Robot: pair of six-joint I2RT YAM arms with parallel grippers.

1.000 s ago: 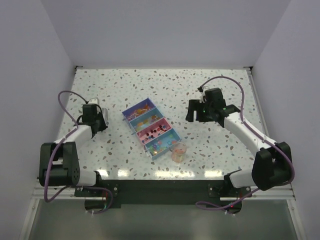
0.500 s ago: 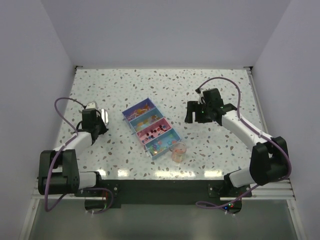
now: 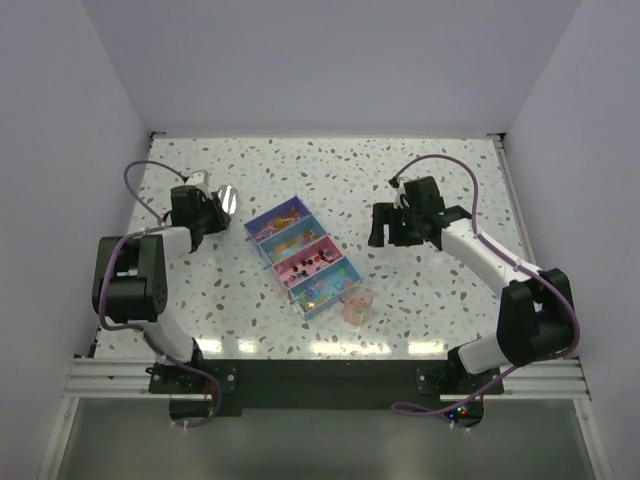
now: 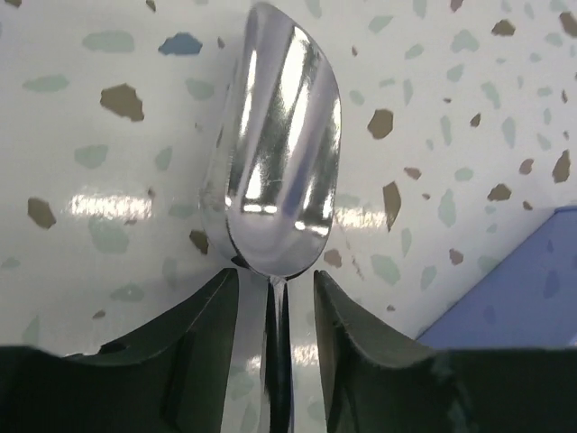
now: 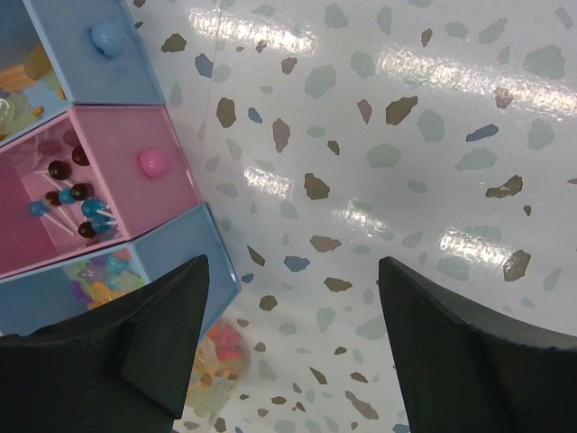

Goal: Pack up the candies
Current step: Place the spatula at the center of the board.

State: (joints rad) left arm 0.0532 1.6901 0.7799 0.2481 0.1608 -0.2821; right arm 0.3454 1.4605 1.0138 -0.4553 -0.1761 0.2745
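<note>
The candies lie in a four-compartment blue and pink box at the table's middle, and the box shows in the right wrist view too. A small clear cup of orange and pink candies stands at the box's near corner, also in the right wrist view. My left gripper is opening around the handle of an empty metal scoop, left of the box. My right gripper is open and empty over bare table, right of the box.
The speckled table is walled on the left, back and right. A corner of the blue box shows at the right edge of the left wrist view.
My left gripper has moved away from me and turned, carrying the scoop up and right so that its bowl points toward the back wall. The right arm has hardly moved.
</note>
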